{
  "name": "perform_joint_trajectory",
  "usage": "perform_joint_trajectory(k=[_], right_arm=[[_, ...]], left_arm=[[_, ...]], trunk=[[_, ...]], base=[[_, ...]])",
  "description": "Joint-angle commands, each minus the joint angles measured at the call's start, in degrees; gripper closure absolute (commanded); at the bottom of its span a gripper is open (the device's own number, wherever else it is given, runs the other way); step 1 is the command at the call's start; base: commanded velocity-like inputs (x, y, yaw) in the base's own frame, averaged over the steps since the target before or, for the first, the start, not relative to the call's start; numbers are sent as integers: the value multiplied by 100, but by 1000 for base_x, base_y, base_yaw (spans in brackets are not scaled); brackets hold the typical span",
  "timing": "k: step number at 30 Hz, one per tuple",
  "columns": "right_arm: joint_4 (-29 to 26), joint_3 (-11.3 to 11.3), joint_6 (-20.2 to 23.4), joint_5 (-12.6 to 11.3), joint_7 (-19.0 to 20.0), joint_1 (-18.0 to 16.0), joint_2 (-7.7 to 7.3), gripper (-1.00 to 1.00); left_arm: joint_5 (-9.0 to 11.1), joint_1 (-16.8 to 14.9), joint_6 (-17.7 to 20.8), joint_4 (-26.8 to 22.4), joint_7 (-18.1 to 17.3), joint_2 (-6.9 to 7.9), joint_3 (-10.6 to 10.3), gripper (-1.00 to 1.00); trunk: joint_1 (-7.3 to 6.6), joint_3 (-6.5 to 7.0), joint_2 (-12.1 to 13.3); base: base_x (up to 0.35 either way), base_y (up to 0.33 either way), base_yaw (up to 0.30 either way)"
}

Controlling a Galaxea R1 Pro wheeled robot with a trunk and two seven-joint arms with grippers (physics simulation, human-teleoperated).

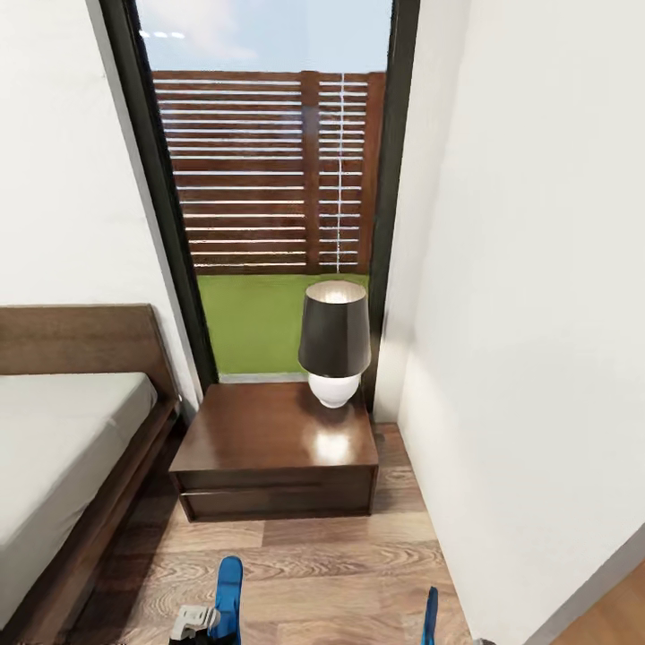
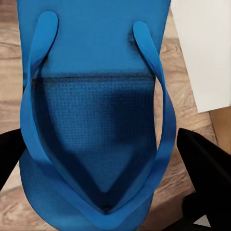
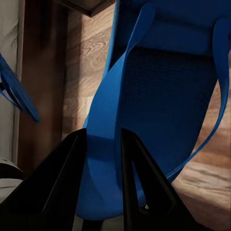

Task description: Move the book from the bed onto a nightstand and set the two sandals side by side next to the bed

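— Where are the two sandals seen?

— One blue flip-flop (image 2: 94,115) is seen from the left wrist camera, its sole and thin straps facing the lens, above the wood-plank floor (image 2: 185,77). The black fingers (image 2: 204,163) of the left gripper (image 2: 103,159) are placed at both sides of it, but whether they press on it cannot be told. In the head view this sandal (image 1: 228,596) is found at the lower edge, in front of the nightstand (image 1: 278,448).

— And the other one?

— The second flip-flop (image 3: 159,120) is grasped by the right gripper (image 3: 103,144): its two dark fingers (image 3: 62,178) are clenched on a strap. It is held over the floor, and in the head view its edge (image 1: 431,616) is seen near the white wall (image 1: 528,313).

— What else is shown?

— The bed (image 1: 63,448), with dark frame and grey mattress, is placed at the left of the nightstand. A lamp (image 1: 334,345) with a dark shade is standing on the nightstand, before a tall window (image 1: 269,179).
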Motion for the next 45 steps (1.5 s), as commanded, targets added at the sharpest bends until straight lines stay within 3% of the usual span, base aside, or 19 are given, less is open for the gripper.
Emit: perform_joint_trajectory(k=[1, 45], right_arm=[[-3, 41, 14, -59, 23, -1, -3, 100], [-3, 43, 16, -59, 24, -1, -5, 100]], left_arm=[[13, -6, -12, 9, -28, -1, 15, 100], [9, -6, -8, 9, -28, -4, 13, 100]], trunk=[[1, -5, -2], [1, -5, -2]], base=[[115, 0, 277], [3, -24, 283]])
